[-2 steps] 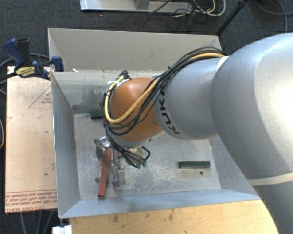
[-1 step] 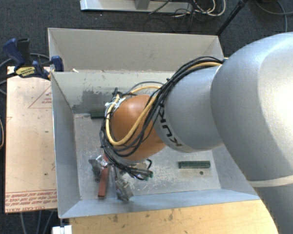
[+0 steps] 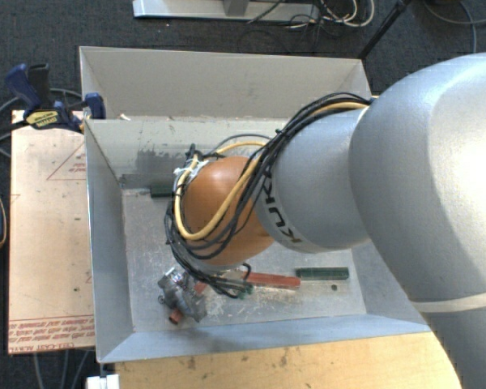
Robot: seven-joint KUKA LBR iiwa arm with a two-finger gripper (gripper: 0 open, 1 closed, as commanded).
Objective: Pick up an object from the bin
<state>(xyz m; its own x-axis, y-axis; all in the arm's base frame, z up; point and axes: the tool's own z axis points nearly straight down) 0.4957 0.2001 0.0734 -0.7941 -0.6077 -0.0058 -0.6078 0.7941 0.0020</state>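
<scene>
Grey metal floor under me, and my gripper [image 3: 181, 297] is down low by the front left corner of the bin [image 3: 108, 250]. Open or closed, holding anything or not: I can't tell from here. A small red piece [image 3: 175, 318] sits right at my tip, on the front-wall side. A red stick [image 3: 274, 281] lies just beside me along the front wall, with a dark green bar [image 3: 324, 274] beyond it toward the right wall.

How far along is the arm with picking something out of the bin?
Done: the gripper is down at the floor of the bin, in the view's lower left corner, beside a small red piece. In hand: whether it grips anything can't be told. Left: lifting a thing out; the red pen and green strip lie inside.
</scene>
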